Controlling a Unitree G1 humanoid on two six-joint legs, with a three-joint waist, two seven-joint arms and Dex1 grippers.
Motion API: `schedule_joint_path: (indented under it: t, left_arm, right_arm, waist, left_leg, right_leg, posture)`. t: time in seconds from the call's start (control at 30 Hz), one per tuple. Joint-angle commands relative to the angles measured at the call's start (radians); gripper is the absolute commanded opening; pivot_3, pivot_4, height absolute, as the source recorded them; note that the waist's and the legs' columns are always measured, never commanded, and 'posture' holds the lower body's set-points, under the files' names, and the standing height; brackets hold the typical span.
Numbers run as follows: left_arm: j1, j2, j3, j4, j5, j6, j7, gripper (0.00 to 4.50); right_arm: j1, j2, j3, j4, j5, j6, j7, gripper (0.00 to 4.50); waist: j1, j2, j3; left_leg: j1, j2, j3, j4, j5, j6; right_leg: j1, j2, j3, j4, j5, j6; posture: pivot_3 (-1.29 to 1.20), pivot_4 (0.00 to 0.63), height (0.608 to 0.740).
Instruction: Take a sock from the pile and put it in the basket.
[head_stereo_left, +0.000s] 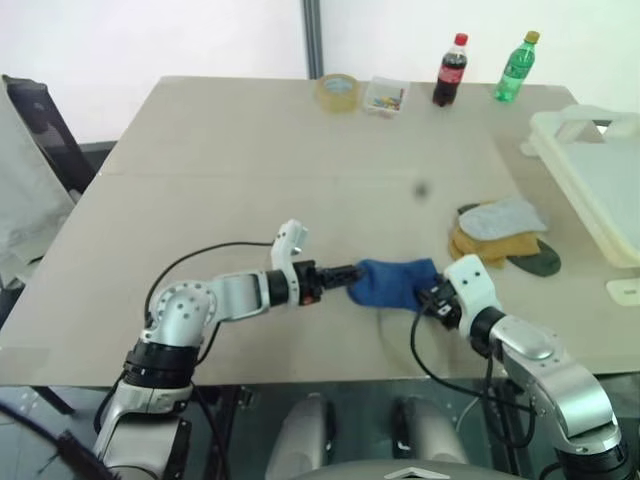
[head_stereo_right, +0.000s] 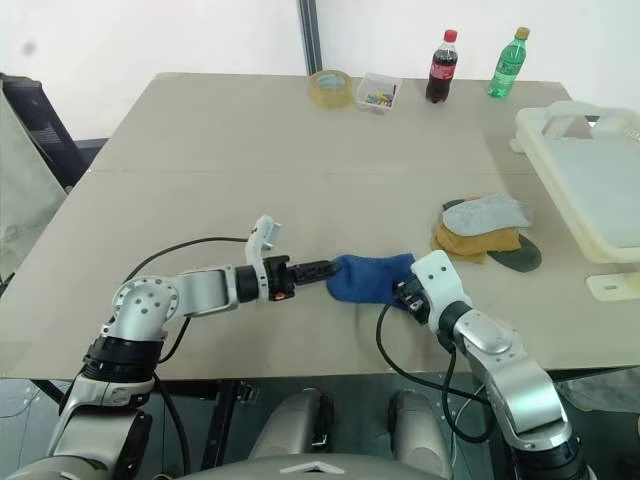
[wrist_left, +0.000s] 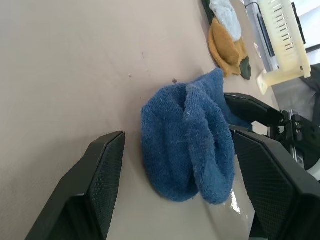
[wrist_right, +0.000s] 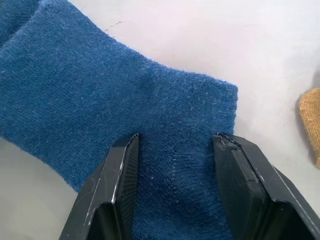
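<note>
Low — both arms (head_stereo_left: 230, 297) flanking blue sock (head_stereo_left: 392, 283)

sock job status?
Done: blue sock lies on the table, apart from the pile. In hand: left gripper open around it; right gripper has its fingers at the sock's other end, grip unclear. Left: lift it and drop it in the basket.
</note>
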Motion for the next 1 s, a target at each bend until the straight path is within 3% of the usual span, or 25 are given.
schedule_joint_path:
  t: [0.03,0.4,0.7,0.87,1.0]
  left_arm:
    - [0.008,-0.031,0.008,0.044,-0.051,0.095,-0.067,3.68]
    - [-0.049,-0.151,0.093,0.185,-0.053,0.240,0.045,3.68]
    - [-0.085,-0.252,0.211,0.338,-0.248,0.311,0.195,3.68]
    - [-0.096,-0.281,0.195,0.395,-0.405,0.296,0.289,3.68]
    - [-0.097,-0.333,0.187,0.379,-0.421,0.230,0.327,3.68]
  right_arm:
    - [-0.001,0.003,0.013,0.025,-0.008,-0.002,-0.003,2.39]
    - [-0.020,0.004,0.037,0.047,-0.028,-0.017,-0.002,2.39]
    - [-0.026,0.014,0.040,0.060,-0.037,-0.021,-0.009,2.39]
    - [-0.034,0.007,0.036,0.075,-0.044,-0.029,-0.007,2.39]
    - [-0.047,0.012,0.032,0.093,-0.045,-0.037,-0.006,2.39]
  waist:
    - [-0.001,0.000,0.000]
    - [0.001,-0.001,0.000]
    - [-0.001,-0.001,0.000]
    - [0.000,-0.001,-0.001]
    - [0.001,-0.001,-0.001]
  left_leg:
    - [0.001,0.000,0.000,0.000,0.000,0.000]
    - [0.003,0.000,-0.001,0.000,0.000,0.000]
    - [0.003,0.000,-0.002,0.001,0.000,0.001]
    - [0.003,0.000,-0.002,0.001,0.000,0.001]
    - [0.003,-0.001,-0.002,0.001,0.000,0.001]
  right_leg:
    - [0.001,0.000,0.000,0.000,0.000,0.000]
    - [0.004,0.000,0.000,0.000,0.000,0.000]
    - [0.004,0.000,0.000,0.001,0.000,-0.001]
    - [0.004,-0.001,0.000,0.001,0.001,-0.002]
    - [0.004,-0.001,0.000,0.001,0.002,-0.003]
  posture:
    - [0.00,0.150,0.740]
    - [0.00,0.150,0.740]
    - [0.00,0.150,0.740]
    - [0.00,0.150,0.740]
    - [0.00,0.150,0.740]
